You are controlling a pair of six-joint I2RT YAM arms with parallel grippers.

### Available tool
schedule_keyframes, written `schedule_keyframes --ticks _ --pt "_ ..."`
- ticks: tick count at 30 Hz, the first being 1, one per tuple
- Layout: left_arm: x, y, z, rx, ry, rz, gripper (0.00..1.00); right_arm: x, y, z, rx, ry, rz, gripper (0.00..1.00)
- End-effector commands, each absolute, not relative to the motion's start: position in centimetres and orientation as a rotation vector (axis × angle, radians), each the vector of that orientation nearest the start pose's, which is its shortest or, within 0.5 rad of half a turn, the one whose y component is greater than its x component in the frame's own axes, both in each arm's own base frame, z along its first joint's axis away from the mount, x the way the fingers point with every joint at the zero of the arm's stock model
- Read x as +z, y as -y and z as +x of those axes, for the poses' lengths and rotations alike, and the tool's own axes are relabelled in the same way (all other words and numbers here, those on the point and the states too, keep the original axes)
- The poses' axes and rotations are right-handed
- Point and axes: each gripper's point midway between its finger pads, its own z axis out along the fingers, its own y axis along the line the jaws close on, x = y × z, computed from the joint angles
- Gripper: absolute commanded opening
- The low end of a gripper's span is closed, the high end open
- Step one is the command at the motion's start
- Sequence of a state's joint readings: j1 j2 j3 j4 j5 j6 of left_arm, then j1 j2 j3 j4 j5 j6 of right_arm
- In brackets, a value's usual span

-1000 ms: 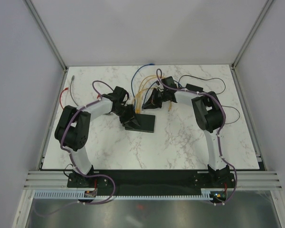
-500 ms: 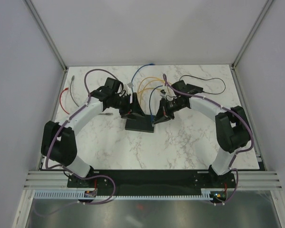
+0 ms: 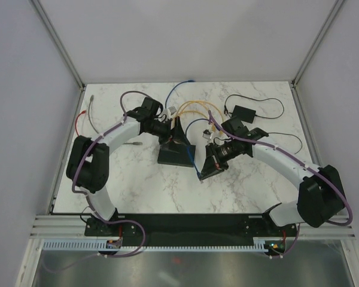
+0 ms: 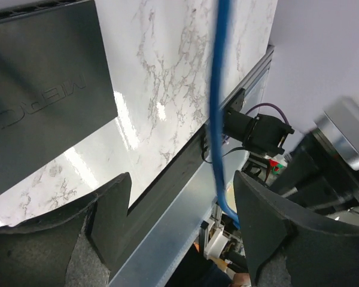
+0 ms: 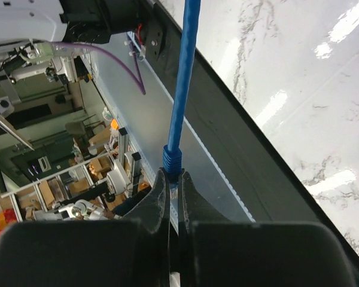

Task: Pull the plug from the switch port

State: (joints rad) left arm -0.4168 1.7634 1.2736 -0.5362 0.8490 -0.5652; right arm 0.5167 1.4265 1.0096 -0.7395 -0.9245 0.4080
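Observation:
The switch [image 3: 175, 155] is a flat black box lying on the marble table; in the left wrist view the switch [image 4: 42, 89] fills the upper left. My left gripper [image 3: 176, 135] hangs over its far edge, and the left gripper [image 4: 182, 221] stands open with nothing gripped. My right gripper [image 3: 204, 172] is to the right of the switch and apart from it. In the right wrist view the right gripper [image 5: 175, 185] is shut on the blue plug [image 5: 172, 160], which is out of the switch. Its blue cable [image 5: 185, 72] rises away, and the blue cable [image 4: 218, 89] also crosses the left wrist view.
A small black adapter block [image 3: 242, 112] with a thin black cord lies at the back right. Yellow cables [image 3: 194, 106] loop behind the switch. A red cable [image 3: 79, 123] and a grey cable [image 3: 90, 110] lie at the far left. A metal rail [image 3: 185, 224] borders the near edge.
My right gripper has drawn away from the switch toward the near right with the blue plug in it. The left gripper has opened wider and stays over the switch's far edge.

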Motion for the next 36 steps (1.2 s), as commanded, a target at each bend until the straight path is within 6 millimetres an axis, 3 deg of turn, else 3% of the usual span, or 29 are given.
schedule_keyframes --ticks 1,6,9,10,11,13,14,16,17,20,21,24,28,30,33,36 --pt "15.5 30.4 28.7 -1.521 -2.719 0.142 0.77 17.7 -26.3 13.7 1.592 -2.715 -0.554 0.00" --pt "16.0 31.9 29.8 -1.540 -2.694 0.148 0.74 18.2 -26.4 12.0 1.626 -2.698 -0.609 0.00" --pt "17.0 32.4 30.2 -1.558 -2.663 0.171 0.46 18.4 -26.4 11.6 1.629 -2.692 -0.626 0.00" --pt "17.5 32.3 30.5 -1.518 -2.642 0.168 0.24 18.3 -26.3 11.8 1.621 -2.688 -0.625 0.00" --pt "17.5 32.0 30.6 -1.487 -2.635 0.161 0.14 18.1 -26.3 11.9 1.599 -2.700 -0.614 0.00" --pt "17.9 31.3 31.4 -1.378 -2.597 0.145 0.02 17.9 -26.3 12.3 1.568 -2.711 -0.600 0.10" --pt "19.2 30.8 31.3 -1.339 -2.555 0.149 0.02 17.7 -26.4 12.5 1.557 -2.717 -0.598 0.15" --pt "19.8 29.8 32.1 -1.216 -2.507 0.126 0.02 17.8 -26.5 13.5 1.496 -2.717 -0.571 0.36" --pt "21.3 29.3 31.9 -1.182 -2.455 0.131 0.02 17.6 -26.6 13.9 1.468 -2.720 -0.564 0.42" --pt "22.5 27.1 32.8 -1.012 -2.387 0.049 0.02 18.0 -26.6 15.7 1.371 -2.707 -0.505 0.53" --pt "24.0 26.6 32.7 -0.996 -2.344 0.030 0.02 18.5 -26.7 16.4 1.353 -2.692 -0.493 0.55" --pt "25.7 24.8 33.0 -0.903 -2.289 -0.061 0.02 19.2 -26.1 18.6 1.263 -2.665 -0.392 0.57" --pt "26.4 22.9 33.0 -0.795 -2.280 -0.148 0.02 20.0 -24.1 22.0 1.177 -2.635 -0.191 0.57" --pt "26.4 22.2 32.9 -0.751 -2.279 -0.163 0.02 20.1 -23.5 22.8 1.169 -2.630 -0.141 0.57" --pt "27.1 19.1 33.6 -0.563 -2.245 -0.192 0.02 20.0 -22.9 23.5 1.156 -2.629 -0.105 0.57" --pt "28.0 16.0 34.5 -0.499 -2.230 -0.214 0.02 19.7 -22.6 23.4 1.142 -2.637 -0.095 0.57"
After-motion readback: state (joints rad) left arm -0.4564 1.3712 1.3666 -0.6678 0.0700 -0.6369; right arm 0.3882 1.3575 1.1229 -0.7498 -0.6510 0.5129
